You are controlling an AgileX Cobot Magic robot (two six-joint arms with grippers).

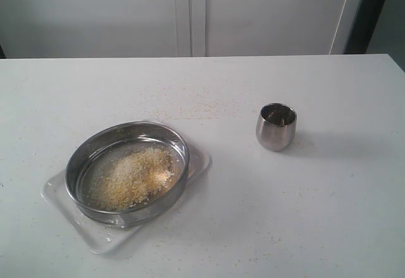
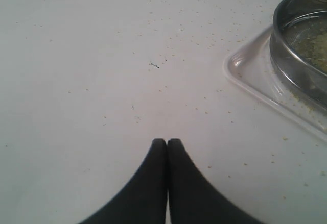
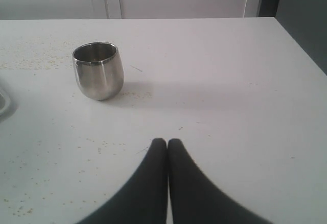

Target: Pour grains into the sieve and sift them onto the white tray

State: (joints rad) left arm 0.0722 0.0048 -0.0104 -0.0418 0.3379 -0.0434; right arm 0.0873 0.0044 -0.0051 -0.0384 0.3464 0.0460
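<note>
The round steel sieve [image 1: 126,170] sits on the white tray [image 1: 201,162] at the front left of the table. A heap of yellow-white grains [image 1: 134,175] lies on its mesh. In the left wrist view the sieve [image 2: 294,50] and a tray corner [image 2: 245,73] show off to one side, apart from my left gripper [image 2: 167,141], which is shut and empty over bare table. My right gripper [image 3: 167,141] is also shut and empty, well short of the small steel cup [image 3: 98,71]. Neither arm shows in the exterior view.
The steel cup [image 1: 276,126] stands upright to the right of the sieve. Stray grains [image 1: 190,104] are scattered on the white table behind the sieve. A white wall runs along the table's far edge.
</note>
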